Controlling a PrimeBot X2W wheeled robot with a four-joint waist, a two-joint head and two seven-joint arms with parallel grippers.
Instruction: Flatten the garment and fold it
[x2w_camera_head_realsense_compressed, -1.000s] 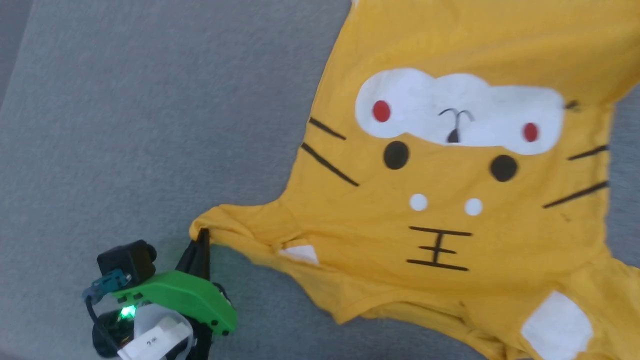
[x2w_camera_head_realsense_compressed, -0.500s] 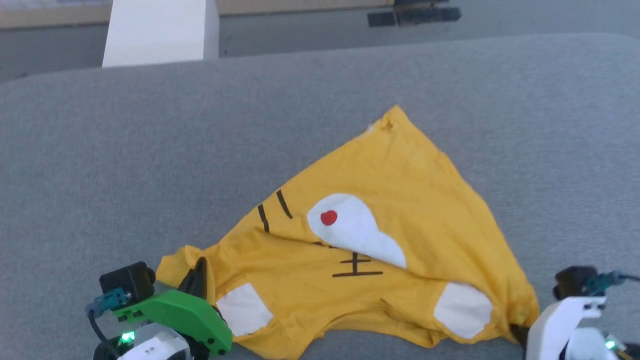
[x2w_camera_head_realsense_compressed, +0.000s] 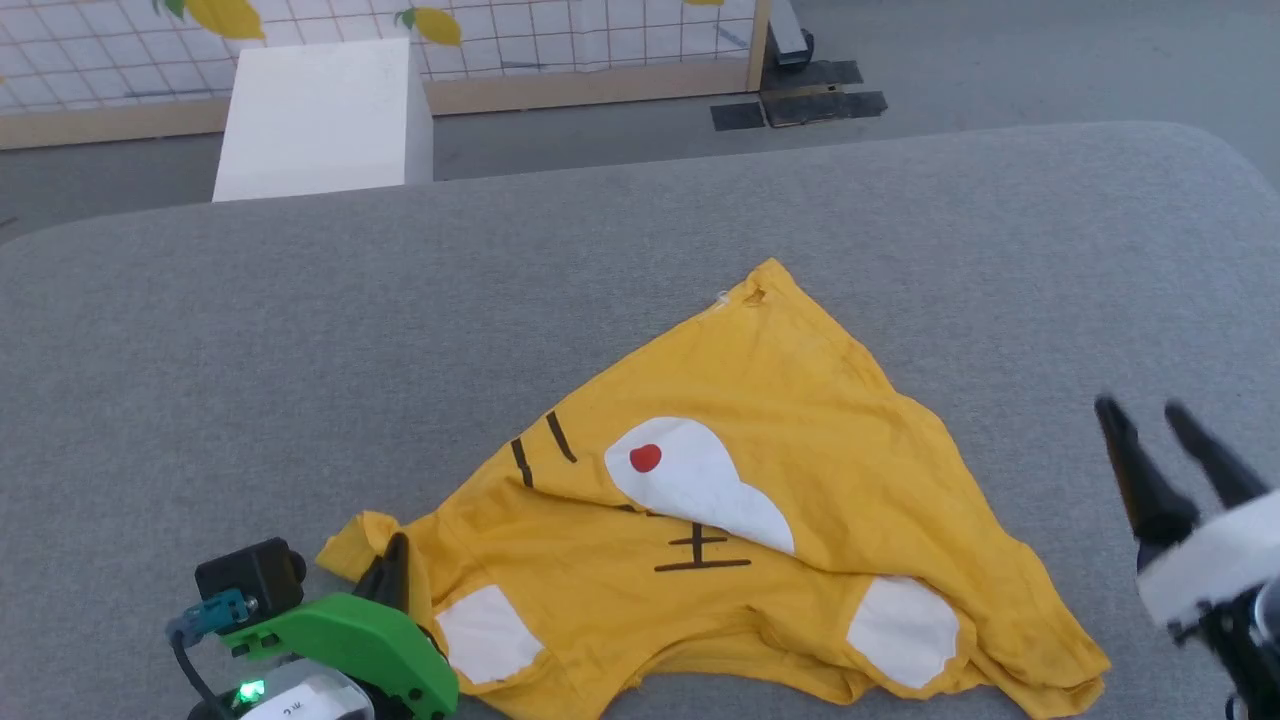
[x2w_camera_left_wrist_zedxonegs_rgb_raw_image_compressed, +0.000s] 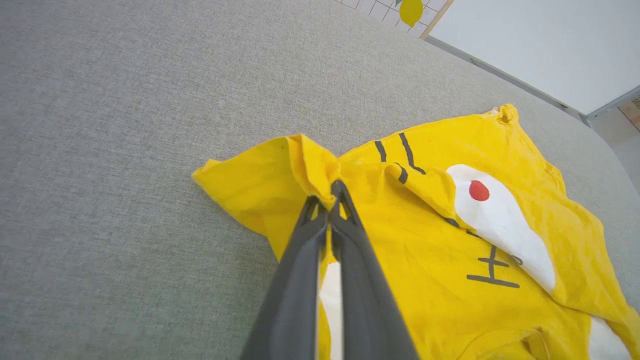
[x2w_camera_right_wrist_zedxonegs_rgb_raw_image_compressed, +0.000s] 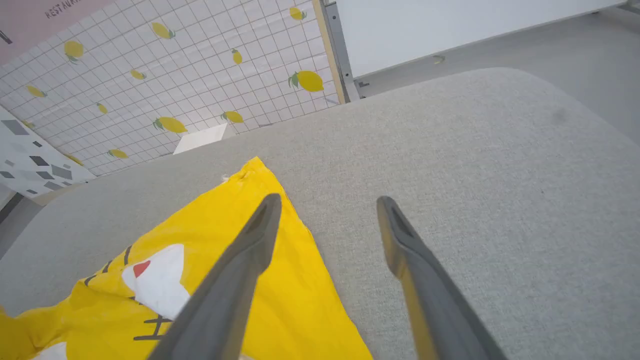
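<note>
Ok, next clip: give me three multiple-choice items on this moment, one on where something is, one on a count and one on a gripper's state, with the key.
1. Where is the right gripper relative to the garment?
A. Over its middle
B. Off to its right, apart from it
C. At its far tip

2. How many red dots show on the garment in the head view?
A. One
B. Two
C. Four

3. What is the left gripper doing?
A. Open above the cloth
B. Shut on nothing
C. Shut on the garment's near-left corner

Key:
1 B: the head view shows it above the bare grey surface, beyond the garment's right edge.
2 A: a single red dot sits on the white oval.
3 C: the left wrist view shows it pinched shut with yellow cloth bunched at its tip.
</note>
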